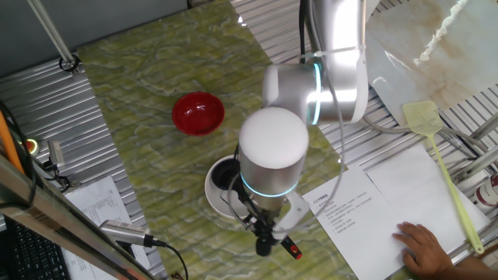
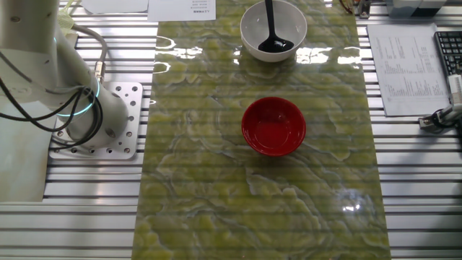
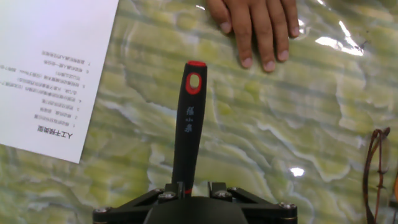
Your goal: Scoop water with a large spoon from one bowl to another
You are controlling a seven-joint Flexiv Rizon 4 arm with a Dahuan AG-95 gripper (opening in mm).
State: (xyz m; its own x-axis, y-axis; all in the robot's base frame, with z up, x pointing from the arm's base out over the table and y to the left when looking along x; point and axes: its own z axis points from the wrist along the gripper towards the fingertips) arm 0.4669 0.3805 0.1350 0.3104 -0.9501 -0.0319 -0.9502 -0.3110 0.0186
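Hand view, grip: gripper (image 3: 186,190) over the handle of the large spoon (image 3: 189,121) — fingers narrow, not gripping it.
Spoon place: cup sits low in the white bowl (image 2: 273,29), black cup at its bottom.
Spoon axis: handle long and straight, rising out of the bowl, red tip away from the red bowl (image 2: 273,126).
Risk: a tilted lift may spill water on the table — the hand (image 3: 255,28) and paper (image 3: 50,68) lie near.
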